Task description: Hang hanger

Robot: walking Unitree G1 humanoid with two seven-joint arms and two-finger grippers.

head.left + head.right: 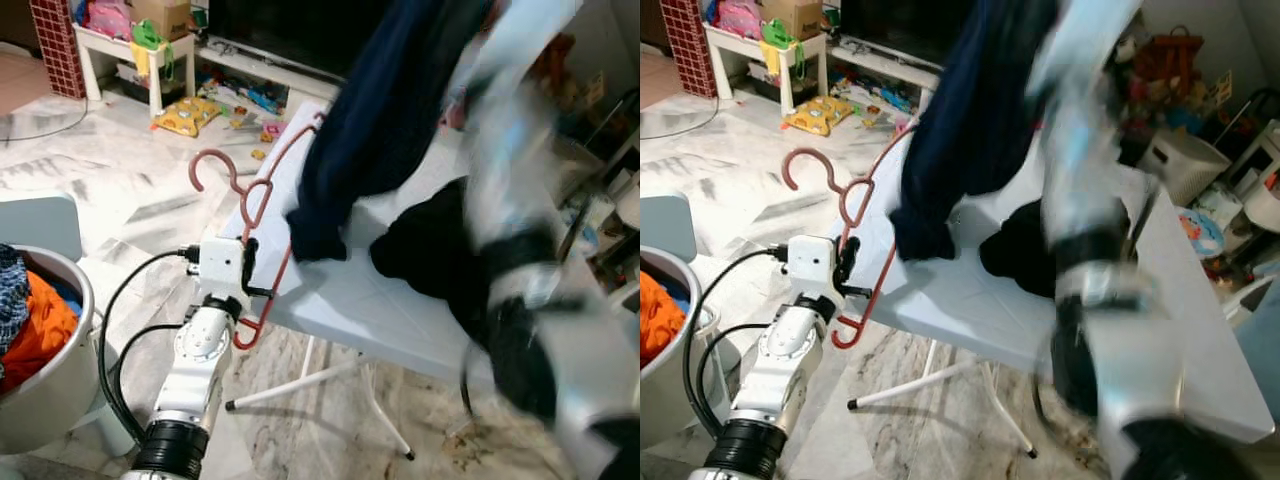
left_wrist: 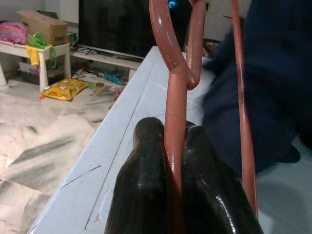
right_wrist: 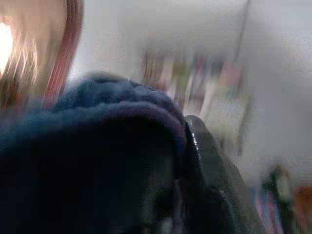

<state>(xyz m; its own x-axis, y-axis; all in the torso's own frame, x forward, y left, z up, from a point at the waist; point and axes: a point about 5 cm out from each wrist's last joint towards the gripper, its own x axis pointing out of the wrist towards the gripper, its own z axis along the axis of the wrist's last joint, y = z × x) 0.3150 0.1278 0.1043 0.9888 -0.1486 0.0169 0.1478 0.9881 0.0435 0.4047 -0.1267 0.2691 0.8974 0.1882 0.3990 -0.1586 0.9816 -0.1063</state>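
Note:
A reddish-pink hanger (image 1: 262, 215) stands upright at the left edge of the white folding table (image 1: 330, 290). My left gripper (image 1: 255, 270) is shut on its lower wire; in the left wrist view the wire (image 2: 175, 122) runs between the black fingers (image 2: 141, 165). A navy garment (image 1: 385, 110) hangs from above, to the right of the hanger. My right arm (image 1: 520, 200), blurred, is raised over the table. In the right wrist view my right gripper (image 3: 180, 161) is closed in the navy cloth (image 3: 97, 146). A black garment (image 1: 430, 245) lies on the table.
A grey laundry basket (image 1: 60, 380) with orange and blue clothes stands at my left. Toys (image 1: 190, 115) lie on the marble floor near a low white table (image 1: 130, 50). Shelves and clutter (image 1: 1200, 160) crowd the right. The folding table's legs (image 1: 330, 380) spread below it.

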